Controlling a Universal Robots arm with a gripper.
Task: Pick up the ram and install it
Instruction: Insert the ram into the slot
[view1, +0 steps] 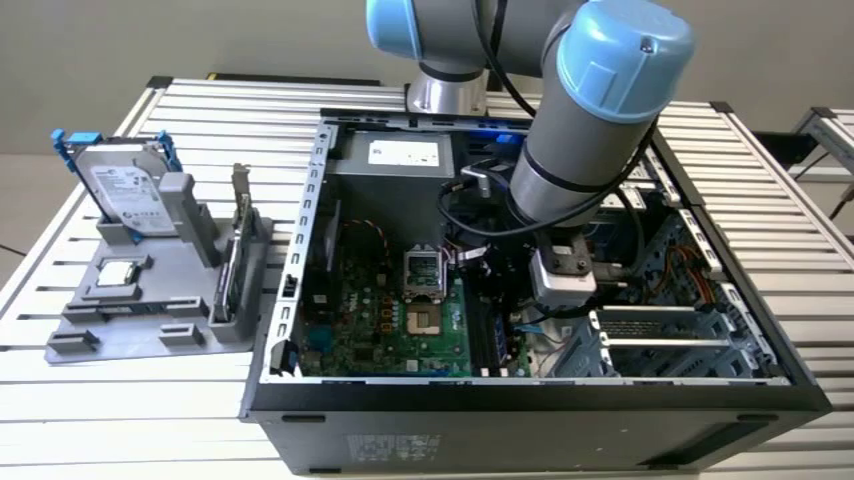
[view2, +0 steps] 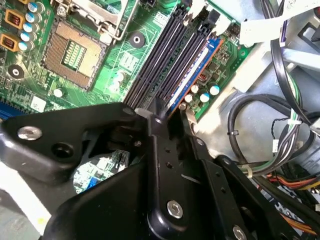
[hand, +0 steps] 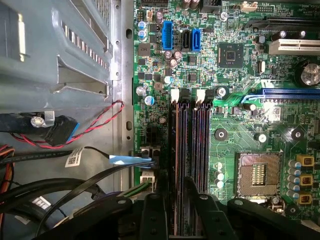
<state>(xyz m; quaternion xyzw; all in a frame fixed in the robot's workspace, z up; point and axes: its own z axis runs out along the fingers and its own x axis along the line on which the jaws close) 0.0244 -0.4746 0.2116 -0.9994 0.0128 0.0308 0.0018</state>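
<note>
Gripper (hand: 172, 212) over memory slots (hand: 189, 150), ram (view2: 192, 70) seated lengthwise

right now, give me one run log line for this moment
gripper: down inside pc case, over ram slots | ram: blue edge in slot by gripper | cpu socket: open beside slots

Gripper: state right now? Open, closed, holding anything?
Gripper: open. It sits low over the memory slots on the motherboard.
</note>
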